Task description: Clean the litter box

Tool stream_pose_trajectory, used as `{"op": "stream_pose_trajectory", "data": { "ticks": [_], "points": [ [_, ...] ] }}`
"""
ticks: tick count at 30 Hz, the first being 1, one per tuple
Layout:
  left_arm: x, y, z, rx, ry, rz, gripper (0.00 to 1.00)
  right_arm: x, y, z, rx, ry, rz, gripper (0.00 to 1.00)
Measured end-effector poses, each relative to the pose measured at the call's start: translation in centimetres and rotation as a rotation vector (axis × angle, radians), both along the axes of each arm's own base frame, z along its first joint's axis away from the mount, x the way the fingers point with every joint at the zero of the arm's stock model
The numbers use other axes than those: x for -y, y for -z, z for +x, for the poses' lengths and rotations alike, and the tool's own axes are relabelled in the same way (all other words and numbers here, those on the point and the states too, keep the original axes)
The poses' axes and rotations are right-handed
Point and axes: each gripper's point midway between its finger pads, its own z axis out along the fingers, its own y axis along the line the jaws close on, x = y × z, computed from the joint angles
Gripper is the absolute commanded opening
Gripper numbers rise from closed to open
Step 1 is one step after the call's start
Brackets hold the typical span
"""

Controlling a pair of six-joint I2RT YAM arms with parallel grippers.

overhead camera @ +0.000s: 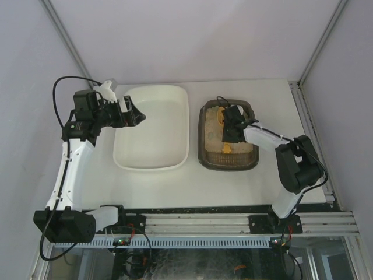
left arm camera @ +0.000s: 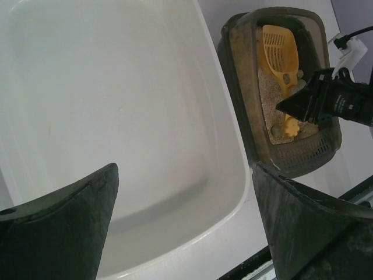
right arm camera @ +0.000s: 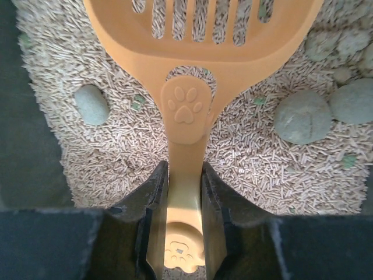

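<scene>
The dark grey-brown litter box [overhead camera: 201,140] sits right of centre and holds beige pellet litter [right arm camera: 262,163]. An orange slotted scoop [right arm camera: 192,52] lies in it on the litter. My right gripper [right arm camera: 184,181] is shut on the scoop's handle, low over the litter; it also shows in the top view [overhead camera: 228,132]. Grey-green lumps [right arm camera: 303,116] lie to the right of the scoop and one [right arm camera: 92,104] to the left. My left gripper [left arm camera: 185,169] is open and empty, above the left rim of the white tub [overhead camera: 152,125].
The cream-white tub [left arm camera: 116,87] stands just left of the litter box [left arm camera: 233,64] with nothing in it. Grey walls close in the table on three sides. A rail with the arm bases [overhead camera: 204,223] runs along the near edge.
</scene>
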Motion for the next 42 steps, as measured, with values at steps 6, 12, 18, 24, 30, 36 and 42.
{"op": "stream_pose_trajectory", "data": {
  "ticks": [6, 12, 18, 24, 30, 36, 42],
  "points": [
    [1.4, 0.9, 1.0, -0.056, 0.058, -0.017, 1.0, -0.2, -4.2, 0.4, 0.049, -0.014, 0.02, 0.0],
    [6.2, 2.2, 4.3, -0.162, 0.253, -0.107, 0.95, -1.3, -7.5, 0.0, 0.042, -0.046, 0.05, 0.0],
    [13.6, 3.7, 7.4, -0.24, 0.43, -0.17, 0.9, -2.5, -9.0, -5.0, 0.003, -0.126, 0.029, 0.0],
    [21.5, 5.6, 6.9, -0.326, 0.578, -0.206, 0.84, -3.7, -12.4, -9.2, 0.05, -0.195, 0.066, 0.0],
    [25.3, 7.9, 4.0, -0.408, 0.668, -0.187, 0.82, -3.2, -11.9, -12.8, 0.052, -0.225, 0.083, 0.0],
    [26.3, 8.4, 2.7, -0.424, 0.698, -0.178, 0.81, -2.0, -10.3, -14.1, 0.027, -0.21, 0.071, 0.0],
    [26.9, 10.3, 1.4, -0.449, 0.71, -0.133, 0.81, -2.2, -11.4, -14.2, 0.063, -0.207, 0.109, 0.0]
  ]
}}
